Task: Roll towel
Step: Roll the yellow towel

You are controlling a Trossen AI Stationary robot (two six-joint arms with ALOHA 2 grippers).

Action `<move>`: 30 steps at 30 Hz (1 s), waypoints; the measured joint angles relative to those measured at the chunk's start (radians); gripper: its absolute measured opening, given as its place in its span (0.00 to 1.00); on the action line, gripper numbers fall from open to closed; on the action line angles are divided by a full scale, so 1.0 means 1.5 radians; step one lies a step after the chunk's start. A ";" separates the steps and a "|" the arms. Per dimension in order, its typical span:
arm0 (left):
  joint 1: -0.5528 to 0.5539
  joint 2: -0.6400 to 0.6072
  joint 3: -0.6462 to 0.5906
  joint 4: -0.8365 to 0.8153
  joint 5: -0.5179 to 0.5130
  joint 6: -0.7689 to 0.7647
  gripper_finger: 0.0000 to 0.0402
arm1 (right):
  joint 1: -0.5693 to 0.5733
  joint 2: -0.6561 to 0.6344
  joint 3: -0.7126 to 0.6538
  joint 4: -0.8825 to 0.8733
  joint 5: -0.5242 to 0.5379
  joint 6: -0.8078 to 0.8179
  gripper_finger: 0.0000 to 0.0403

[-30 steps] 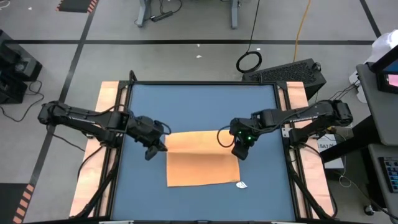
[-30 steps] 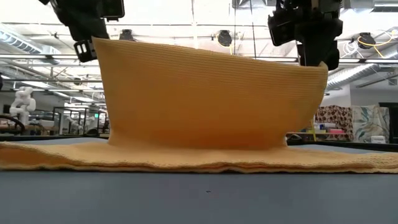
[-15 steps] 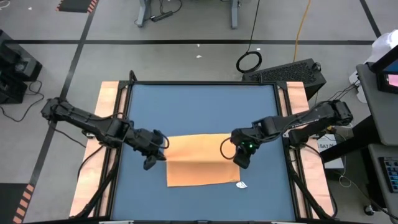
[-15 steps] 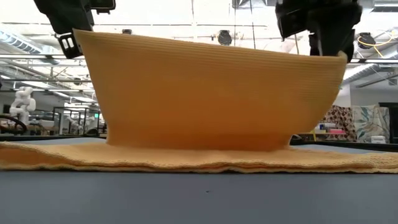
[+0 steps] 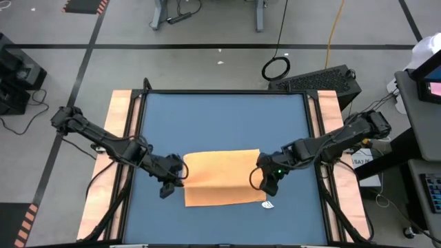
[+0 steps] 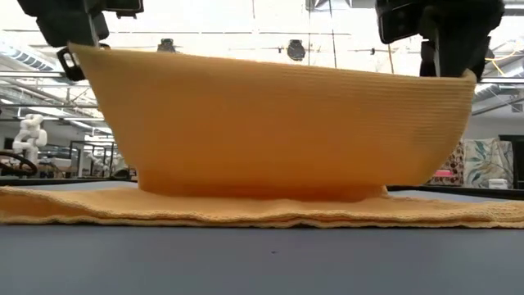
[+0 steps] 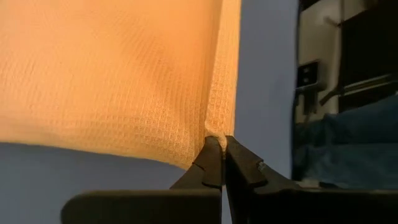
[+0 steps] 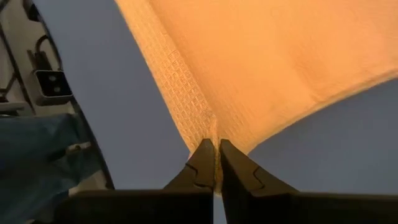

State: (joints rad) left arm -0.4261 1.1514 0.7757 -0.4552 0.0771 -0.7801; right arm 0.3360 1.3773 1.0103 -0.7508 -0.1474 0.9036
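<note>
blue table (image 5: pixel 220 117) | left gripper (image 5: pixel 180 173), right gripper (image 5: pixel 262 173) pinching lifted towel (image 5: pixel 219 169) corners

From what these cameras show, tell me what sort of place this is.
Probably a robotics lab or workshop: taped lines on the floor, exposed ceiling lights, and a white robot figure by the equipment racks behind the table.

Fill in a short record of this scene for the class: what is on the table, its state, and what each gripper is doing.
item: towel, orange-yellow
state: far edge lifted off the table, near part lying flat
tag: white tag at the near right corner
left gripper: shut on the towel's raised left corner
right gripper: shut on the raised right corner
rolling: no roll formed yet
</note>
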 joint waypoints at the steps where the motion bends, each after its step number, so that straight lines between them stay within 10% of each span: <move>1: -0.003 0.008 0.000 0.000 -0.004 0.000 0.00 | 0.007 0.000 -0.006 0.011 0.003 0.005 0.00; 30: -0.058 0.104 -0.001 0.026 -0.007 -0.021 0.00 | 0.059 0.010 -0.136 0.240 0.013 0.069 0.00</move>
State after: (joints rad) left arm -0.5125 1.3079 0.7742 -0.4158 0.0664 -0.8111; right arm 0.4249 1.3920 0.8059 -0.3912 -0.1272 1.0077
